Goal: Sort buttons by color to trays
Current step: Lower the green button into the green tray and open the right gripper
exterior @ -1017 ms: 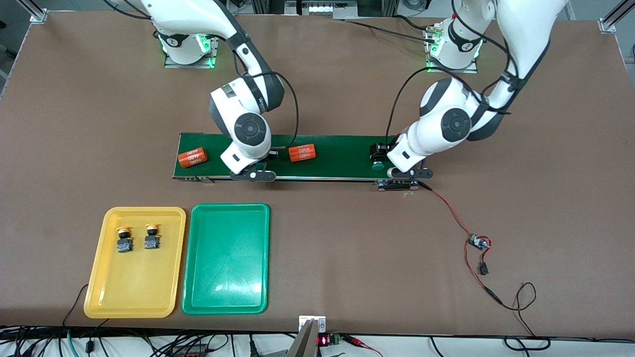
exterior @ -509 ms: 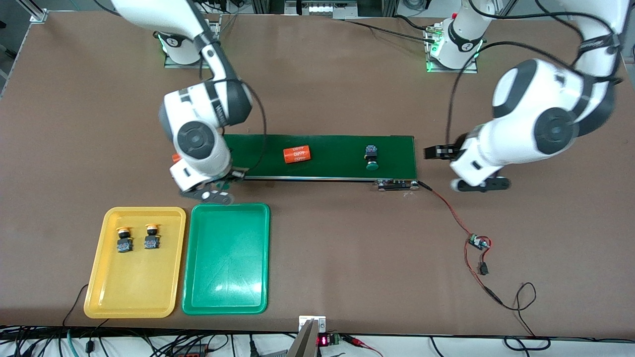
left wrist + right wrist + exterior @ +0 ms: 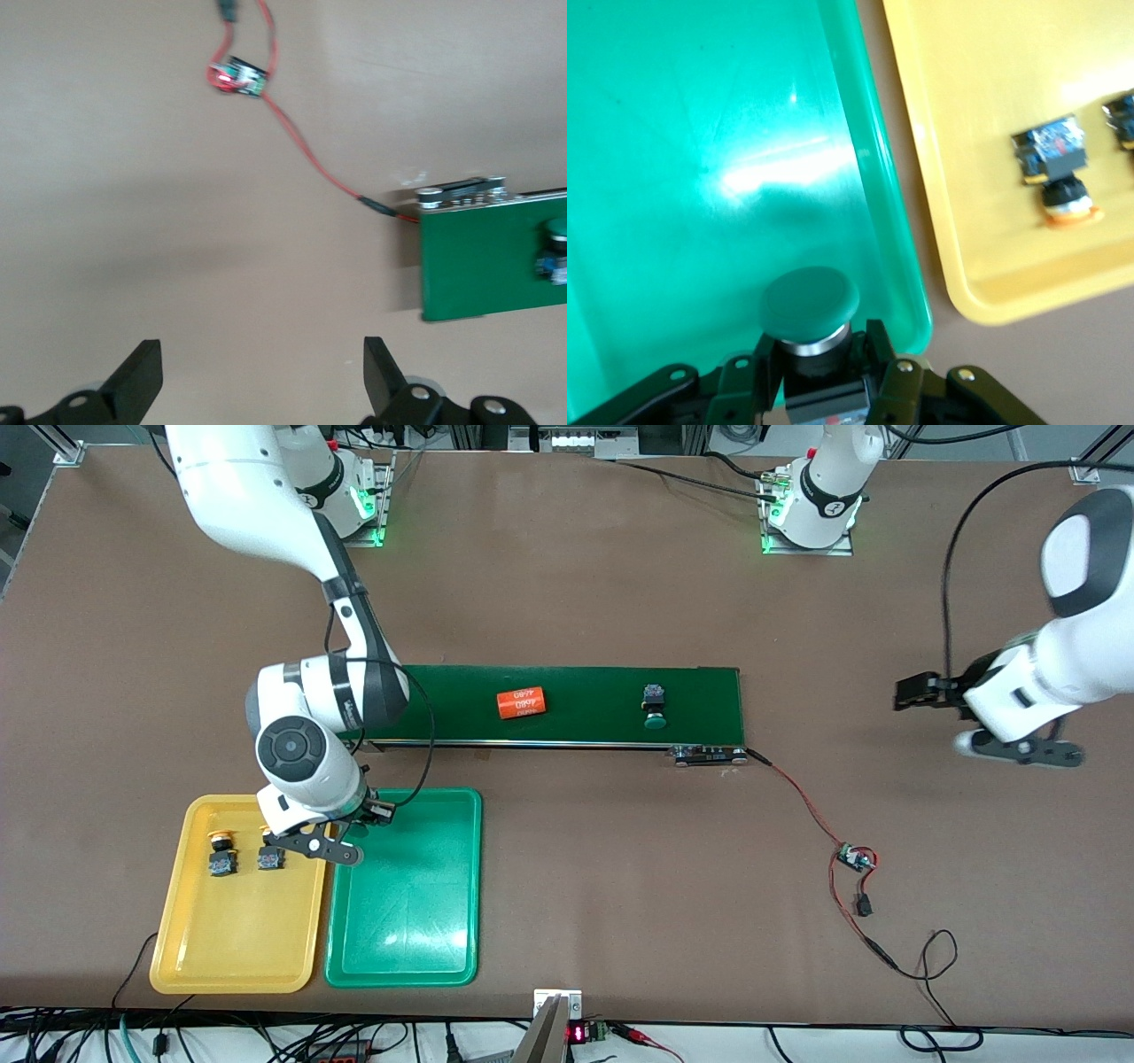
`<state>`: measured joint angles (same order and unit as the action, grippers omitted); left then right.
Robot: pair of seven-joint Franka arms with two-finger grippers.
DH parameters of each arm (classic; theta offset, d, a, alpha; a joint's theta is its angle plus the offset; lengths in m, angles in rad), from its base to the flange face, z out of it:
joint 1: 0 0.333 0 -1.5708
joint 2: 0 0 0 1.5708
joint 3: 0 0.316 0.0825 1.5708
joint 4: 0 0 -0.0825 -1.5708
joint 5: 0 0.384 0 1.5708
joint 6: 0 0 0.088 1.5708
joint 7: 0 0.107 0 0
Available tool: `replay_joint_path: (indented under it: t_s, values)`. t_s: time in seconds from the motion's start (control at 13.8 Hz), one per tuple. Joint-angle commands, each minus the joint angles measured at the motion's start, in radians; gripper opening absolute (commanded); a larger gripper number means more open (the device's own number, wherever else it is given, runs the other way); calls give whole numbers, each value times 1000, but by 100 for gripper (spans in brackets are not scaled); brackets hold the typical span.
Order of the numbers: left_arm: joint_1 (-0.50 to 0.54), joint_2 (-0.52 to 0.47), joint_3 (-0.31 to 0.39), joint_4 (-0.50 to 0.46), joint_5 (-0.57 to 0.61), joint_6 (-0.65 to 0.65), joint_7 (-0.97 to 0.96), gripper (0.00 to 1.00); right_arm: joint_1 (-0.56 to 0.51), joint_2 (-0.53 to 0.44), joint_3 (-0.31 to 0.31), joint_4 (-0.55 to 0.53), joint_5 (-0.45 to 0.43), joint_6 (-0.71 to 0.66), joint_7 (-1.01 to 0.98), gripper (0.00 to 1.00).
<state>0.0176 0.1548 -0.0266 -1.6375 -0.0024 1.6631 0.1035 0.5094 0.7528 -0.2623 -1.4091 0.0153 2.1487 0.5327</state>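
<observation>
The right gripper (image 3: 819, 376) hangs over the green tray (image 3: 403, 921), at that tray's corner nearest the conveyor belt (image 3: 585, 726) and the yellow tray (image 3: 230, 948), its fingers clenched on a green-capped button (image 3: 810, 305). Two yellow-capped buttons (image 3: 221, 855) (image 3: 270, 852) lie side by side in the yellow tray, near its edge toward the belt, caps pointing to the belt. A second green-capped button (image 3: 655, 707) rests on the belt toward the left arm's end, with an orange cylinder (image 3: 519, 703) near the belt's middle. The left gripper (image 3: 261, 372) hovers spread wide and empty over bare tabletop off the belt's end, where a small circuit board (image 3: 855, 859) lies on red wire.
</observation>
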Motion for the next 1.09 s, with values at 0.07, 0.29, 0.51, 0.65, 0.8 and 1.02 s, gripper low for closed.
replay_joint_path:
  t_s: [0.07, 0.29, 0.51, 0.65, 0.8, 1.02]
  values:
    - [44, -179, -30, -85, 38, 0, -24, 100, -3, 83, 9, 39, 8, 110, -16, 23]
    - [30, -202, -18, -82, 48, 3, -85, 100, -5, 137, 9, 39, 6, 189, -20, 23]
    - [-16, -212, 2, -85, 50, -5, -77, 100, -12, 149, 8, 39, 6, 206, -30, 98]
    - [-22, -210, 2, -82, 50, 1, -77, 100, -15, 128, 8, 39, 8, 203, -37, 100]
    - [-15, -205, 1, -84, 50, 0, -73, 100, 0, 90, 9, 36, 8, 192, -30, 100]
    - [-8, -196, -7, -70, 50, -3, -74, 100, 8, 5, 17, 36, 20, 65, -30, 100]
